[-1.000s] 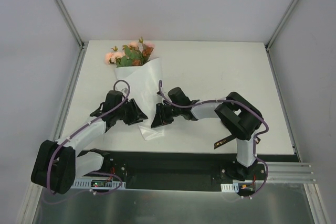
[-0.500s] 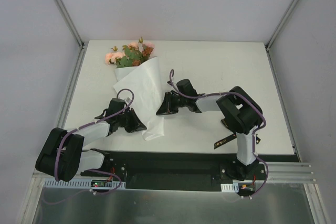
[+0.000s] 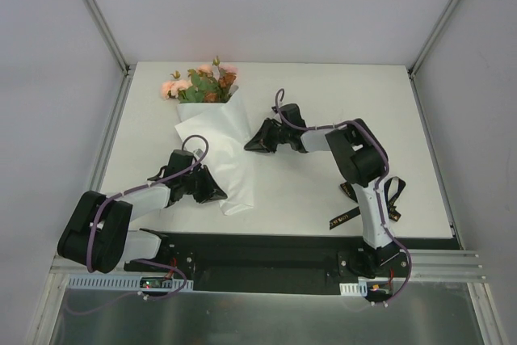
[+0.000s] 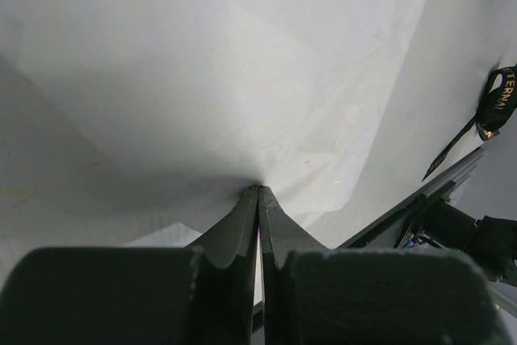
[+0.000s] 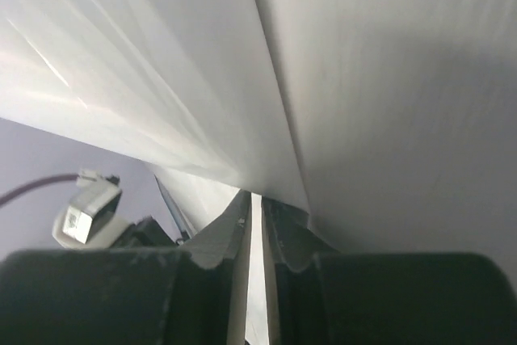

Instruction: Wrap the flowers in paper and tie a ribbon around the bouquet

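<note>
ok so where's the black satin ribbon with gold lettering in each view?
Top external: black satin ribbon with gold lettering, lower right of the picture.
Left wrist: far right edge, upper half.
Right wrist: not in view.
Shared landmark: thin white paper sheet, in all three.

White table [image 3: 339,103], matte, with metal rails along its left and right sides and a black strip at the near edge. The bouquet lies on the left-centre part. Its flowers [image 3: 202,84] are near the far edge: pink, peach and rust blooms with green leaves. The white paper [image 3: 220,147] cone runs from them toward the near edge, its narrow end close to the black strip. The black ribbon [image 3: 393,199] lies on the right near part of the table, well apart from the bouquet. One loose end reaches the near edge, and gold lettering shows in the left wrist view.
</note>
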### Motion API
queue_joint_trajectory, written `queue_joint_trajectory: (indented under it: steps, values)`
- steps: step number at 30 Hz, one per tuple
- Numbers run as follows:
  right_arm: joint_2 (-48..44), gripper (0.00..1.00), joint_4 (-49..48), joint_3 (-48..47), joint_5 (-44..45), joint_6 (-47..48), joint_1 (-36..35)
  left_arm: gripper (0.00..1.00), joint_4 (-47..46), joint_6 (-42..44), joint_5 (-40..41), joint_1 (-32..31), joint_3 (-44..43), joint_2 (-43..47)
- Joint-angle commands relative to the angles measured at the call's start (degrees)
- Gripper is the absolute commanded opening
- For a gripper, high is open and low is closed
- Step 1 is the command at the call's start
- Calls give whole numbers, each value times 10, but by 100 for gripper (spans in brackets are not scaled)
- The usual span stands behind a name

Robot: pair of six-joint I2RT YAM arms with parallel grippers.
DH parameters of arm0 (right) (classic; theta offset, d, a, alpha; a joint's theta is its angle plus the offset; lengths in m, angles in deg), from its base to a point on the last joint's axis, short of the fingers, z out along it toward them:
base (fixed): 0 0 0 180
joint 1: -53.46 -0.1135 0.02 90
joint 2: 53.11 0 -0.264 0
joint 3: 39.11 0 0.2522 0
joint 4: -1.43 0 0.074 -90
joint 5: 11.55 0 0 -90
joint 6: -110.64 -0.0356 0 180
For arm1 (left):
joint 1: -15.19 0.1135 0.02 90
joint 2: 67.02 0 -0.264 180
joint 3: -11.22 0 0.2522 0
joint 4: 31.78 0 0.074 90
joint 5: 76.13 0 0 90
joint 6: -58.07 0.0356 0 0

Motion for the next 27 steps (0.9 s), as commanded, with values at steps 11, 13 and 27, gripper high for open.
queue_joint_trajectory:
  steps: [11,13,27]
  values:
    - [132,15,120,-239,57,-27,47,0,22,18,18,-7,10,12]
    - [144,15,127,-278,58,-27,50,0,26,18,20,-7,14,17]
    - [281,15,156,-528,86,-17,69,0,35,16,30,-7,23,24]
